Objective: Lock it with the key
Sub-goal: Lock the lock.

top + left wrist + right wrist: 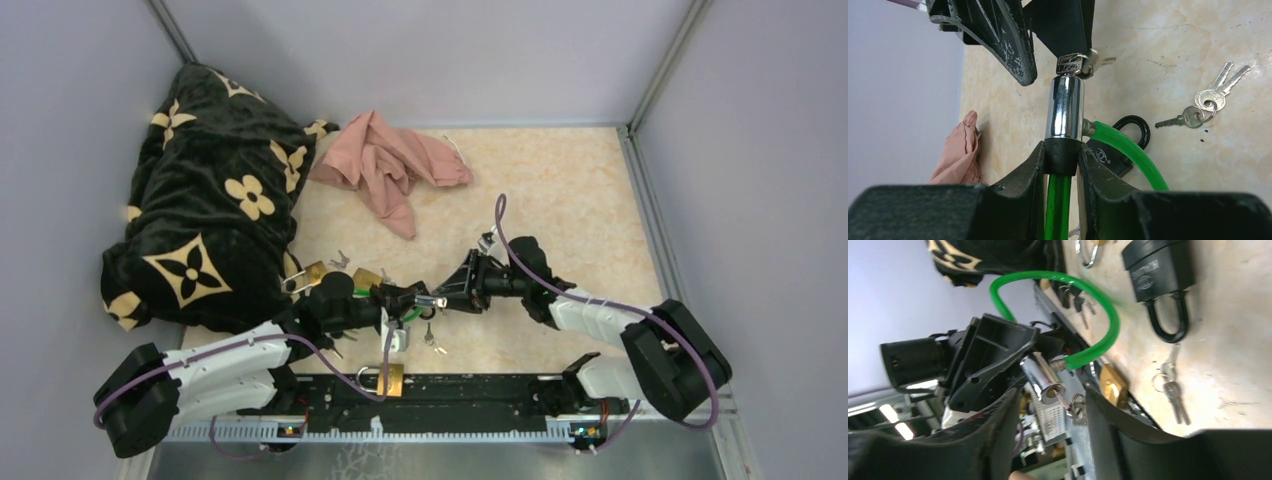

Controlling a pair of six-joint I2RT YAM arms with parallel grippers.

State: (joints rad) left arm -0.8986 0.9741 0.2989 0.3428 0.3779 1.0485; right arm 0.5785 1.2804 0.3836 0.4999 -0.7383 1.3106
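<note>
A green cable lock (pixel 1128 150) has a chrome cylinder (pixel 1064 107) with a black collar. My left gripper (pixel 1063 150) is shut on that collar and holds the cylinder off the table; it also shows in the top view (pixel 395 297). A small key (pixel 1063 401) with its ring sticks out of the cylinder's keyhole (pixel 1048 390). My right gripper (pixel 1053 400) is open, with a finger on each side of the key and a gap to both. In the top view the right gripper (pixel 445 295) faces the left one across the cylinder (pixel 425 300).
A black padlock (pixel 1118 150) and a loose key bunch (pixel 1210 97) lie on the table below the lock. Brass padlocks (pixel 305 277) (pixel 385 378) lie near the left arm. A black flowered blanket (pixel 210 200) and a pink cloth (pixel 390 165) lie at the back left.
</note>
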